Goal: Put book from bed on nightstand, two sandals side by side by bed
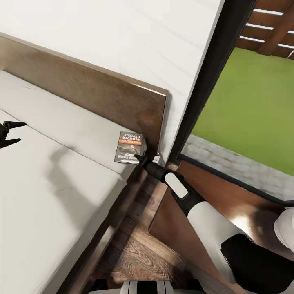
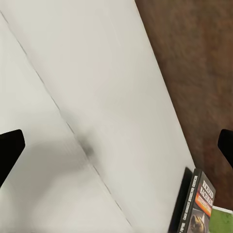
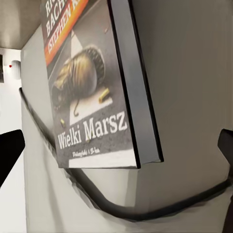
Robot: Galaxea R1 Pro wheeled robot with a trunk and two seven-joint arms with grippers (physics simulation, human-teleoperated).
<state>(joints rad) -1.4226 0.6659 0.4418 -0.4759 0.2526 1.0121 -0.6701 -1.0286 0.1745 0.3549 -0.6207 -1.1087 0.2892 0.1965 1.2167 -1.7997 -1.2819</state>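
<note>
Bedroom corner: white wall, dark window frame (image 1: 212,77) with grass beyond, wood-plank floor (image 1: 130,249). Your bed (image 1: 61,171) lies left, grey mattress against its brown headboard (image 1: 102,92). Item one, the book (image 1: 130,148): flat on the mattress at the corner nearest the headboard's end, cover up. Item two, your right gripper (image 1: 139,157): tips well short of the book's near edge, jaws spread, nothing held. Item three, your left gripper (image 1: 10,134): over the mattress, well apart from the book, jaws spread and empty. Nightstand (image 1: 228,196): beside the bed, under your right arm.

Headboard (image 1: 122,98) and wall (image 1: 134,36) hem the book (image 1: 130,147); open mattress (image 1: 61,192) leaves approach room.
</note>
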